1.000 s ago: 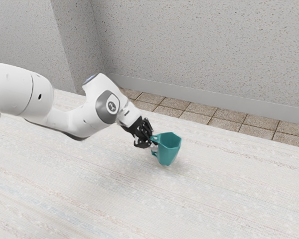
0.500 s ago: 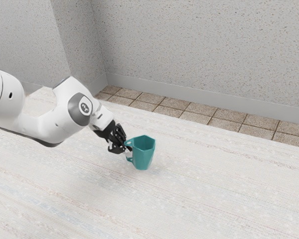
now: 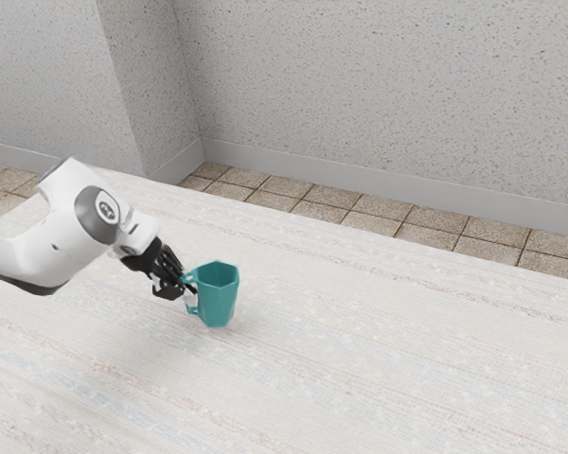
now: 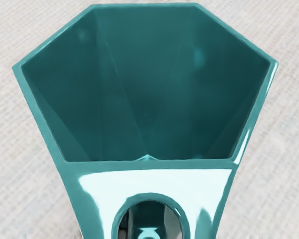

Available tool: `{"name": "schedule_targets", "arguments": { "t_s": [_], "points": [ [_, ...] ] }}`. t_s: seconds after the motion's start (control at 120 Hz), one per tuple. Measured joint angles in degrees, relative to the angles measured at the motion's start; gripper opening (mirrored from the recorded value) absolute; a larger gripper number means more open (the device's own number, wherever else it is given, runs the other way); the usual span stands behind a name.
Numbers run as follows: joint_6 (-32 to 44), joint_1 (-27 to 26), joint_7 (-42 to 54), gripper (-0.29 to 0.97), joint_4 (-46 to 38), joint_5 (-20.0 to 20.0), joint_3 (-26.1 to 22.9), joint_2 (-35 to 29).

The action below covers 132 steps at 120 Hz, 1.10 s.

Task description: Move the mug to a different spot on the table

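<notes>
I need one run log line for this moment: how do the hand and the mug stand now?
mug: teal, upright, empty | hand: shut on its handle | table: contact with mug unclear

Side camera overlooking table [image 3: 388,369], wrist camera close above mug [image 4: 149,99]

count: 1 mug [image 3: 215,294], 1 robot arm [image 3: 47,241], 1 table [image 3: 379,369].

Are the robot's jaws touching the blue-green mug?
Touching. The exterior view shows the black jaws closed on the handle of the teal mug, with no gap between them.
</notes>
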Motion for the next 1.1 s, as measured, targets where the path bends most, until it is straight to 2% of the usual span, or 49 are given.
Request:
{"name": "schedule_targets", "arguments": {
  "t_s": [0.308, 0.392, 0.742, 1.1],
  "points": [
    [0.06, 2.96, 1.83, 0.0, -0.94, -2.11, 1.91, -0.24],
    [0.06, 3.37, 2.37, 0.0, -2.94, -2.9, 2.1, -1.94],
    [0.12, 3.07, 4.55, 0.0, -5.94, -6.7, 2.14, -3.66],
    [0.12, 1.62, 6.27, 0.0, -6.94, -7.58, 3.25, -4.73]
  ]
}}
